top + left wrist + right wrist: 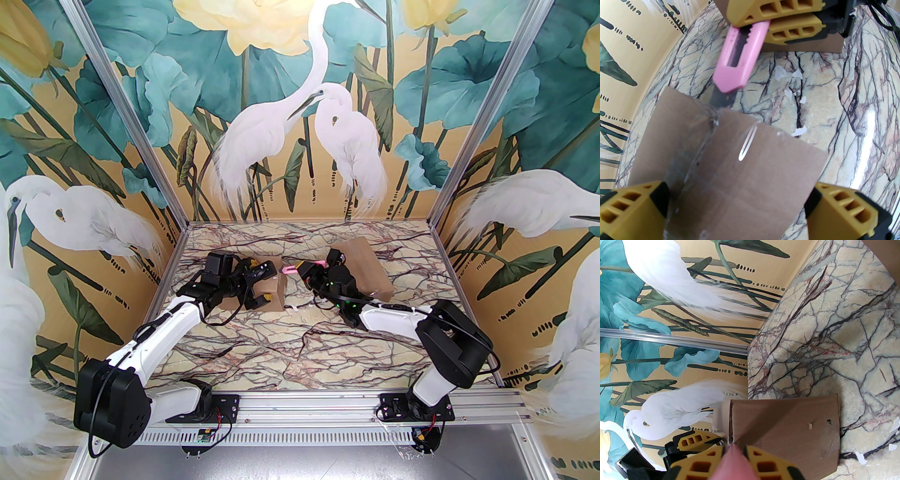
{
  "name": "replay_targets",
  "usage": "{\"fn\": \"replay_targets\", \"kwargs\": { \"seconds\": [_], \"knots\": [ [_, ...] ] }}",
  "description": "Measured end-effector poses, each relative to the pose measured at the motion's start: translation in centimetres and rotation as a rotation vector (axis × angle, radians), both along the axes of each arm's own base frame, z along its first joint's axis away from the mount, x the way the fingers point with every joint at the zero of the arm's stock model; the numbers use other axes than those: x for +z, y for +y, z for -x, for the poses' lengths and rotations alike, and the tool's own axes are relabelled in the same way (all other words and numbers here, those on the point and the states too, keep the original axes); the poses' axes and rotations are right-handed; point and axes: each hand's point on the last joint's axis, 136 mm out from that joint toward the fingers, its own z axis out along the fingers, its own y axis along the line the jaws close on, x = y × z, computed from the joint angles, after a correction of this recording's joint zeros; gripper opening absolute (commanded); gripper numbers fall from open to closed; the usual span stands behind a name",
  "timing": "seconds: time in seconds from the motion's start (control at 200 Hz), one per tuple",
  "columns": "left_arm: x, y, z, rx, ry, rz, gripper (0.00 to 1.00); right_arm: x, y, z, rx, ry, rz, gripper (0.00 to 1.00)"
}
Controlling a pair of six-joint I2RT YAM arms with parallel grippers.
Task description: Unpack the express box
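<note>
The express box (272, 294) is a small brown carton with clear tape along its seam (700, 145). My left gripper (261, 285) stands open, straddling the box with one yellow finger (630, 206) close to each side. My right gripper (304, 271) is shut on a pink utility knife (740, 63) that points left. The knife's blade (719, 99) meets the taped seam at the box's right-hand end. The right wrist view has the pink handle (732, 462) between my right gripper's fingers (768, 467), with the box's end face (787, 422) just beyond.
A larger brown carton (370, 267) lies at the back right, behind the right arm. Small white scraps (799, 131) are scattered on the marble table (300, 347) near the box. Painted walls close in the back and both sides.
</note>
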Motion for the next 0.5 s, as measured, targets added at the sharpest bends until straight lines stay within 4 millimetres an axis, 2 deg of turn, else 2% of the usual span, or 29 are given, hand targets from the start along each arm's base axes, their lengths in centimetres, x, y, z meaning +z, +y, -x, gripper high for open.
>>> {"fn": "replay_targets", "kwargs": {
  "seconds": [0.34, 0.5],
  "knots": [
    [0.5, -0.6, -0.1, 0.009, 0.024, 0.013, 0.96, 0.7, -0.8, 0.5, -0.051, 0.002, 0.011, 0.0],
    [0.2, -0.8, 0.2, -0.022, 0.044, -0.001, 0.97, 0.2, -1.2, 0.8, -0.057, 0.005, 0.014, 0.0]
  ]
}}
